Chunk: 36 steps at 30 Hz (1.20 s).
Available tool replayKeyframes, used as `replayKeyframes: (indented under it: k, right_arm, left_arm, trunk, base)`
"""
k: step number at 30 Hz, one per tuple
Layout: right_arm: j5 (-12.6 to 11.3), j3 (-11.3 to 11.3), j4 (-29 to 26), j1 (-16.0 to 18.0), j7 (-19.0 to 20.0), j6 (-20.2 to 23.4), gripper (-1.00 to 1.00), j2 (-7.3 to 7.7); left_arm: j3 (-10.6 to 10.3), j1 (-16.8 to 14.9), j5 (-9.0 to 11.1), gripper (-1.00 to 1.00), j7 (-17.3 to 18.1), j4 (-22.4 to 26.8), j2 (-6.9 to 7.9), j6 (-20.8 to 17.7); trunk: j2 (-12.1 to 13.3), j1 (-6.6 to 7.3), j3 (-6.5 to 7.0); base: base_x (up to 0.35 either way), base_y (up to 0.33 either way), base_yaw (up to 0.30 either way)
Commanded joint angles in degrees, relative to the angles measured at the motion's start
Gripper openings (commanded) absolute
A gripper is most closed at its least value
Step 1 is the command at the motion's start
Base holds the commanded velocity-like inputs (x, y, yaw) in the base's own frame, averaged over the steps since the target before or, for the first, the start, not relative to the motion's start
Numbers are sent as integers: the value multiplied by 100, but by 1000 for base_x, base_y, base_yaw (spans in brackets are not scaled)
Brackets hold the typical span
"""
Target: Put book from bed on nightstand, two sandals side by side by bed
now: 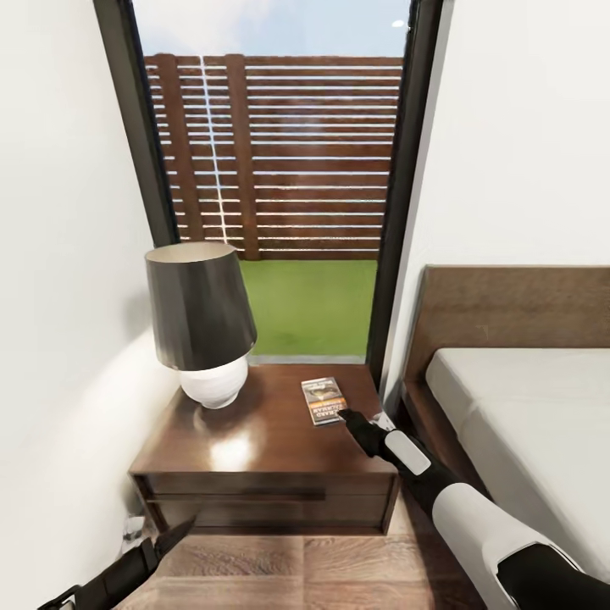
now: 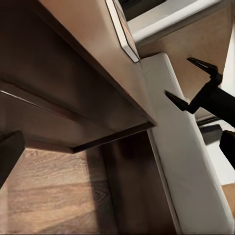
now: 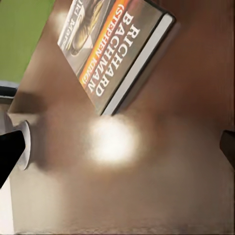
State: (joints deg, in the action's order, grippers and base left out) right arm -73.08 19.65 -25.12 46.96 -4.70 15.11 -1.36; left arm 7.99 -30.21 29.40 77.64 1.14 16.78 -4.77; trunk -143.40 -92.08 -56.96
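Right end effector [image 1: 354, 419] sits just off the book [image 1: 323, 399], jaws spread with nothing between them. Book lies flat on the nightstand [image 1: 263, 445], at about 3 o'clock from the lamp [image 1: 202, 320]. Bed [image 1: 525, 407] is off at 3 o'clock. Left end effector [image 1: 174, 534] hangs low by the drawers, looks empty, can't tell how open

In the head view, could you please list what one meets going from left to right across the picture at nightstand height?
Left gripper → lamp → book on the nightstand → right gripper → bed.
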Motion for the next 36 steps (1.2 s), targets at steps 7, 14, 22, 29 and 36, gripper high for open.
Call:
replayKeyframes:
  k: [7, 14, 22, 29, 36]
  right_arm:
    - [-48, 33, -11, 2, -32, 1, 100, 4]
    - [-52, 28, -10, 3, -17, -4, 100, 4]
    - [-56, 27, -10, 4, -9, -7, 100, 4]
    - [-56, 41, -10, 2, 0, 10, 100, 4]
    - [-57, 33, -11, 3, 10, 3, 100, 4]
  left_arm:
    - [45, -2, -39, 100, 30, 0, 0, -50]
    - [45, -2, -39, 100, 32, -1, 0, -50]
    - [45, -2, -39, 100, 32, -3, 0, -57]
    - [45, -2, -39, 100, 32, -4, 0, -67]
    - [45, -2, -44, 100, 27, -3, 0, -68]
  trunk:
    - [-3, 5, -5]
    - [-3, 5, -5]
    - [-3, 5, -5]
    - [-3, 5, -5]
    - [-3, 5, -5]
  base:
    - [-308, 73, 0]
    - [-201, 59, 0]
    - [-43, 12, 0]
    - [-6, 2, 0]
    - [0, 0, 0]
